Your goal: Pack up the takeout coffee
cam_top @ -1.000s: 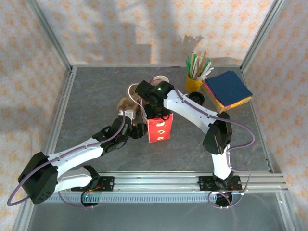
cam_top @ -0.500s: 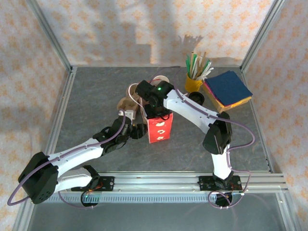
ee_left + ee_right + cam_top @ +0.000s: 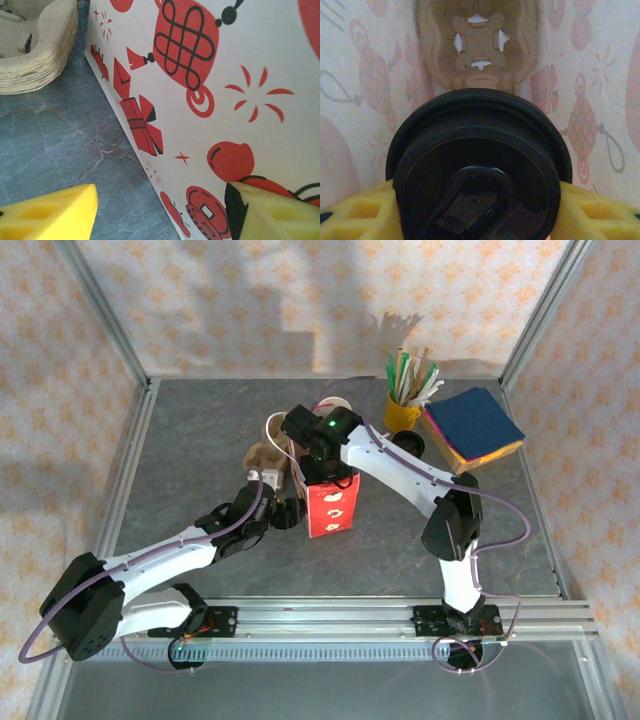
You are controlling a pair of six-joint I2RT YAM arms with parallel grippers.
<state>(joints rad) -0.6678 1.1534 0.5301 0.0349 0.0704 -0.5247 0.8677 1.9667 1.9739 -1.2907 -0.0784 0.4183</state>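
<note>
The top external camera sits high behind the 2 arm bases and looks down and forward over the whole grey stone-patterned bench (image 3: pixel 180 440). The left wrist camera rides low, just above the bench, and faces a side wall of the red-and-white printed paper bag (image 3: pixel 240 75) from very near. The right wrist camera points down into that bag, close over the black-lidded takeout coffee cup (image 3: pixel 477 165). All 3 views share the bag.

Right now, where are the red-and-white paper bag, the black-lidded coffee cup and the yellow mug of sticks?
Red-and-white patterned paper bag (image 3: pixel 330 508): top external view, near face.
Black-lidded takeout coffee cup (image 3: pixel 479 146): right wrist view, top of lid.
Yellow mug of sticks (image 3: pixel 402 416): top external view, mug's wall.
</note>
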